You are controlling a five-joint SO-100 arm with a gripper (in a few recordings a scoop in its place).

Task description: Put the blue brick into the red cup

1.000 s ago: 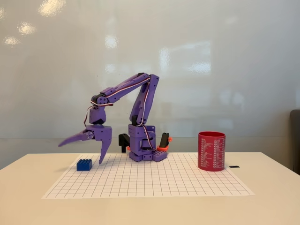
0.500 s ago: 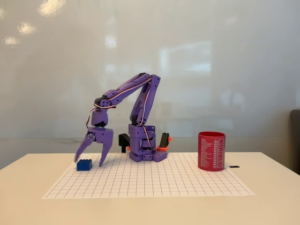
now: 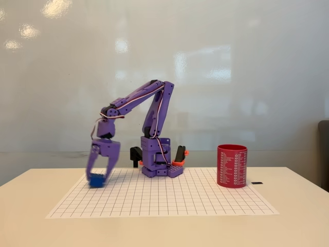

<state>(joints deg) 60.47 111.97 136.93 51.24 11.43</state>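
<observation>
While the purple arm (image 3: pixel 141 98) reaches out to the left side of the fixed view, its hand (image 3: pixel 97 175) points straight down over the gridded sheet (image 3: pixel 164 198). The two fingers are drawn in around the brick (image 3: pixel 95 181), one on each side, and the blue block sits right between their tips. The picture is smeared just there, so whether the brick rests on the sheet or hangs a touch above it, I cannot tell. The fingers look pinched on it, narrow, nearly parallel. Over on the right, well apart from the hand, the cup (image 3: pixel 232 165) stands upright on the sheet's far right part, its white print facing us. The arm's base (image 3: pixel 157 162) sits at the back edge of the sheet, between brick and cup. The pale counter (image 3: pixel 298 216) carries it all.
</observation>
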